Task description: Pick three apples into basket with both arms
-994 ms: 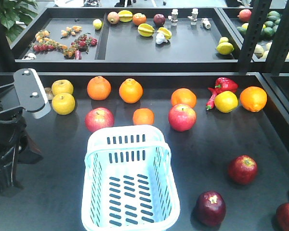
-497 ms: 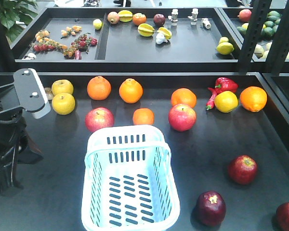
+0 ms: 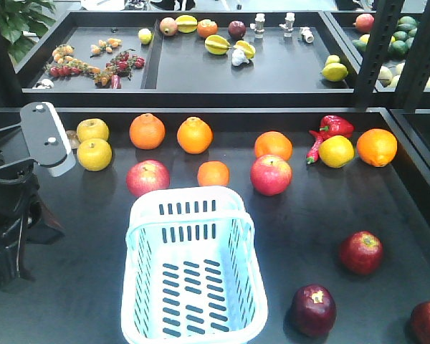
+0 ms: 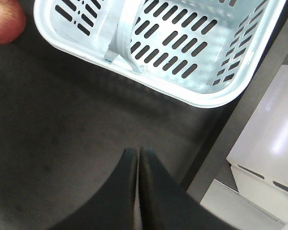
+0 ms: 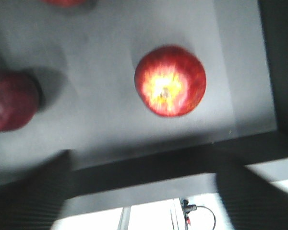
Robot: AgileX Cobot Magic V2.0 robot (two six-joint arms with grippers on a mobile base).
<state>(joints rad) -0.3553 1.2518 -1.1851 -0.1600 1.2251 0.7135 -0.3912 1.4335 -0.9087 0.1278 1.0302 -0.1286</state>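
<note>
Centrally on the dark table, toward the front edge: basket, handle lying across the far end, nothing inside. Right of it, on the table and outside the basket, three dark-red fruits, apart from one another: far apple, well right of the rim; near apple, just beside the basket's front right corner; edge apple, cut off by the frame's right side. Behind the basket, pinker apples and oranges in rows. At far left, left arm, grey plate tilted up, clear of every fruit. From the left wrist: left tool pressed together, gripping nothing, above bare table beside the basket's rim. From the right wrist, blurred: right tool spread wide, nothing between the fingers, over the table's front edge just short of the edge apple, yellow patch around its stem.
</note>
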